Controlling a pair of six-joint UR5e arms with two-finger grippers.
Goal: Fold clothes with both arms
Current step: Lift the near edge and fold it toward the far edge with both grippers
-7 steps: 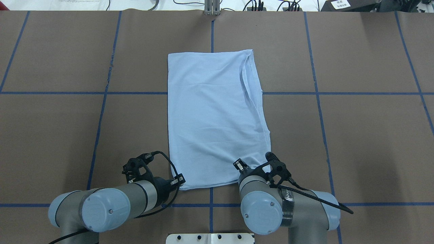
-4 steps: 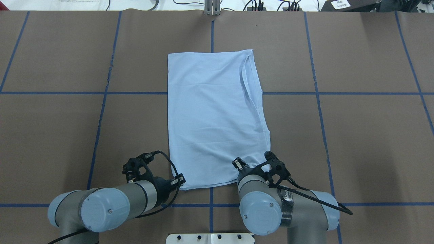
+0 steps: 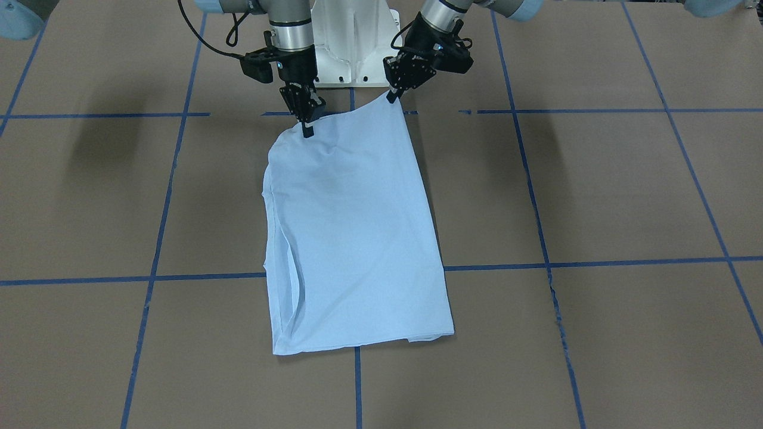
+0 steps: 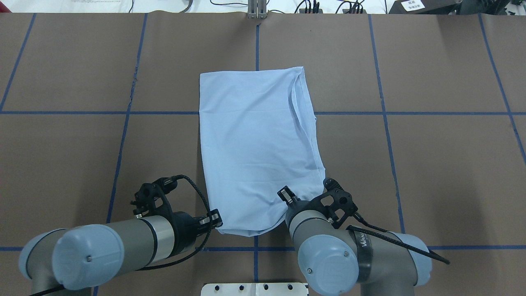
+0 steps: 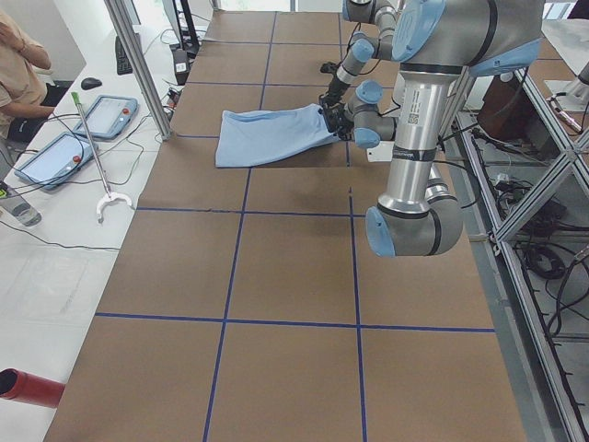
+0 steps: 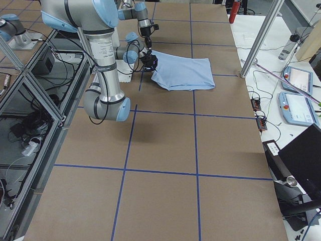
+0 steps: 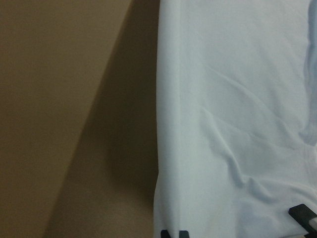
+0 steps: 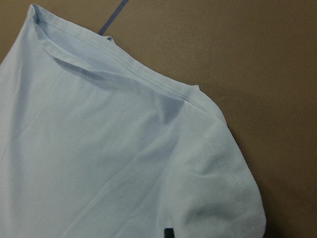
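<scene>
The light blue T-shirt (image 4: 254,144) lies folded into a long strip on the brown table, with the sleeve seam along its right side. Its print, label and tag are hidden. The edge nearest the robot is raised off the table. My left gripper (image 3: 393,95) is shut on one near corner of the T-shirt (image 3: 351,238), and my right gripper (image 3: 307,130) is shut on the other, which hangs slightly lower. In the overhead view the left gripper (image 4: 218,224) shows at the shirt's corner, and the right one shows at the other near corner. Cloth shows in both wrist views (image 7: 237,124) (image 8: 99,163).
The white pedestal base (image 4: 254,289) stands just behind the held edge. Blue tape lines (image 4: 123,113) grid the table. A metal post (image 5: 138,64), tablets (image 5: 109,115) and a seated person (image 5: 23,64) are beyond the table's far side.
Both arms have risen with the shirt's near edge, which now hangs off the table. The shirt's far edge has slid slightly toward the robot.
</scene>
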